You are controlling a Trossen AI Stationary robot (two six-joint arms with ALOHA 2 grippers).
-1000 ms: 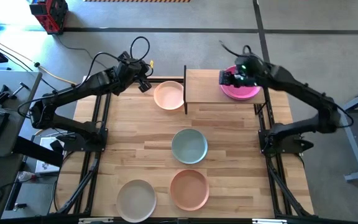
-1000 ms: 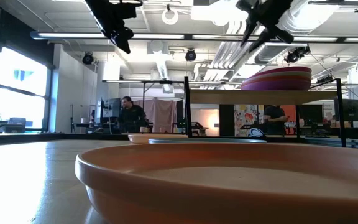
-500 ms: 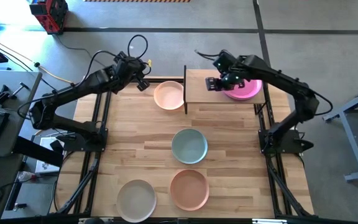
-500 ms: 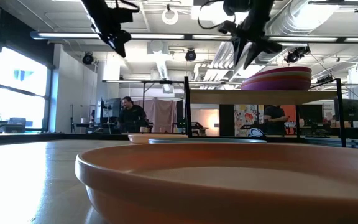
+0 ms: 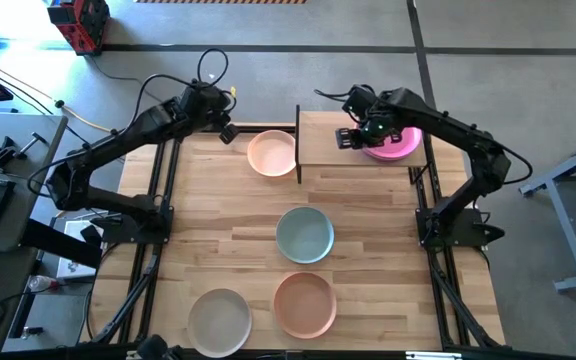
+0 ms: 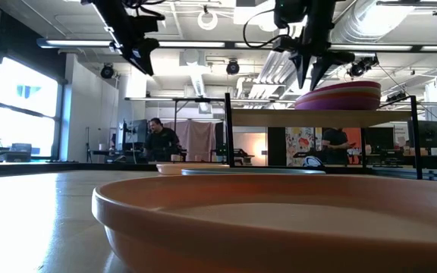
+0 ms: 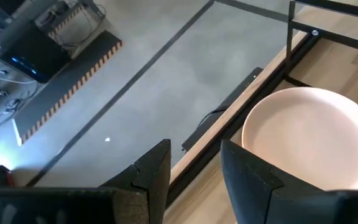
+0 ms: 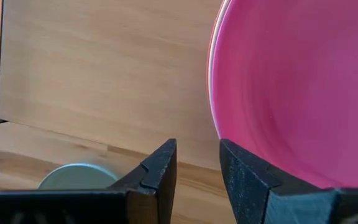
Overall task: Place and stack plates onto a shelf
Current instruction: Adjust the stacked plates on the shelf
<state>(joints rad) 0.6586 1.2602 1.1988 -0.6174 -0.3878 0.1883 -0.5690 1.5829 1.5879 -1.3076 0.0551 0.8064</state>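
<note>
The shelf (image 5: 336, 140) stands at the table's far edge, with a stack of plates (image 6: 338, 97) on its right half, the magenta plate (image 5: 398, 144) on top. On the table lie a cream-peach plate (image 5: 271, 153) beside the shelf's left post, a pale teal plate (image 5: 305, 234), a salmon plate (image 5: 305, 304) and an off-white plate (image 5: 219, 320). My right gripper (image 5: 346, 137) hangs open over the shelf board (image 8: 104, 74), just left of the magenta plate (image 8: 291, 93). My left gripper (image 5: 226, 130) hovers open at the far edge, left of the cream-peach plate (image 7: 309, 137).
Black posts (image 5: 298, 145) rise at the shelf's corners. The shelf's left half is bare board. Black frame rails run along the table's left and right sides. In the low view the salmon plate (image 6: 279, 220) fills the foreground. People stand in the room beyond.
My right gripper has dropped a little and turned its fingers to point down. My left gripper has drifted slightly toward the table's far left corner. No plate has moved.
</note>
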